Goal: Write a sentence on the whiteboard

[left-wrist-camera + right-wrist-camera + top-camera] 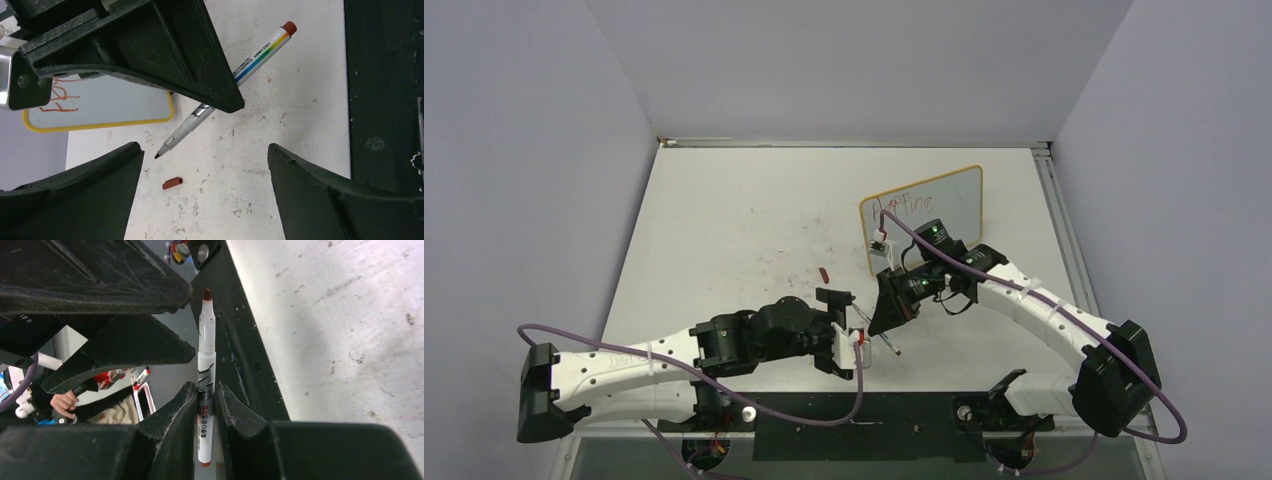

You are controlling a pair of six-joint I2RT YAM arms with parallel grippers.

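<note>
**Position.** The whiteboard [954, 205] is laid flat on the worktop [724, 220], with its lettered face turned upward. The right tool [886, 308] is placed in front of the whiteboard and apart from it; no contact with the board is made. The right tool is clenched on a marker [206, 340]. In the right wrist view the barrel is pinched at mid-length between both fingers [175, 410], and the uncapped red tip projects beyond them. The tip is pointed away from the whiteboard. The left tool [849, 332] is set just beside the right tool, farther from the whiteboard. It is released, with the jaws spread wide and nothing held between them. A small red cap [172, 183] is laid on the worktop between the left tool and the whiteboard.

**Obstructed areas.** In the top view the lower edge of the whiteboard is covered by the right arm. In the left wrist view only two corners of the whiteboard are shown; the rest is masked by the right tool.

**Legible writing.** The sentence [914, 205] is written in thin red strokes. One line is read roughly as "Happine"; the other strokes cannot be made out. A rainbow stripe and black print are carried on the marker barrel. The word "MARKER" appears to be included; the remainder is too small to be read.
</note>
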